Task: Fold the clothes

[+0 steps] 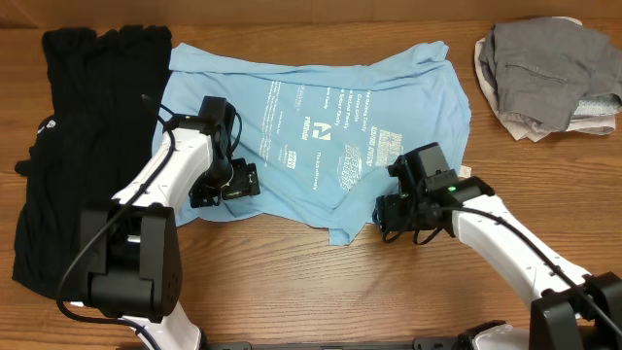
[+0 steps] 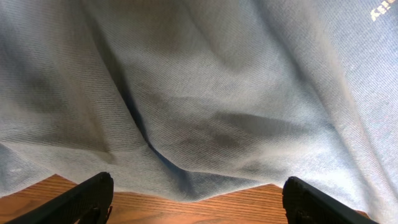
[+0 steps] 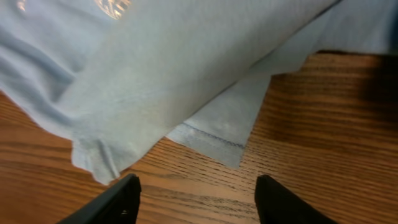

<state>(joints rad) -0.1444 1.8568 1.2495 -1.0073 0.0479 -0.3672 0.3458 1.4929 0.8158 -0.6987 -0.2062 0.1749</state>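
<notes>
The T-shirt (image 1: pixel 311 146) lies spread on the desk (image 1: pixel 311 282). It is light, limp and quick to bunch, so it is best pinched at the near hem corners. The left hand (image 2: pixel 198 200) gapes open at the hem's left stretch. The right hand (image 3: pixel 198 198), fingers apart and seemingly empty, sits just short of the right corner.

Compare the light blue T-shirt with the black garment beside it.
Colour: the light blue T-shirt is pale, the black garment dark.
Print: the T-shirt carries large white text and a logo; the black garment shows no large print.
Pose: the T-shirt is spread wide across the middle; the black garment runs lengthwise along the left side.
Both are soft cloth lying on the wooden table.
</notes>
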